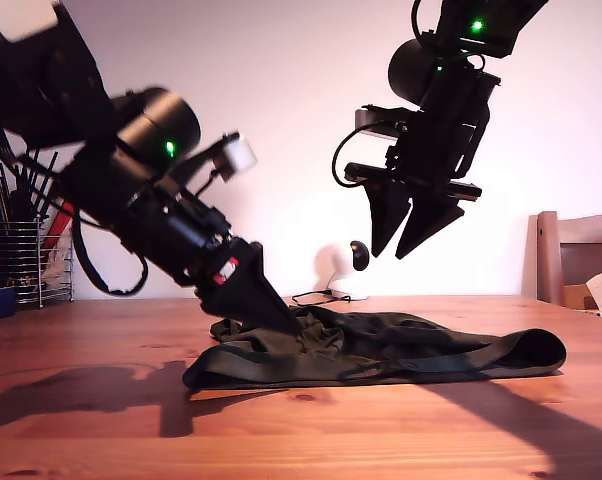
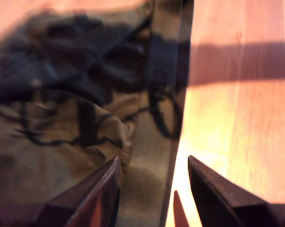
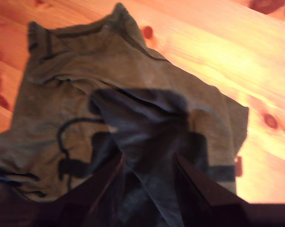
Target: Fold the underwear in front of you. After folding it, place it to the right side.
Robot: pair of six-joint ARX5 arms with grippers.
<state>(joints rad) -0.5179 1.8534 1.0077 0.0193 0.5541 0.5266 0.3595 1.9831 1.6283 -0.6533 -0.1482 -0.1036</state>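
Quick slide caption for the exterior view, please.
My first gripper reaches down to the underwear on the wooden table; my second gripper hovers open above.

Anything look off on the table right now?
Nothing damaged or spilled. The underwear lies rumpled and unfolded on the table, bunched where my first tool meets it; my second tool hangs above.

The exterior view sits low, near the table (image 1: pixel 101 420) surface, facing a white wall across the wood, with both arms in frame. The first wrist view looks down close along its pincer at the underwear (image 2: pixel 62 118) edge and bare table. The second wrist view looks down from higher. All three views share the underwear and the table.
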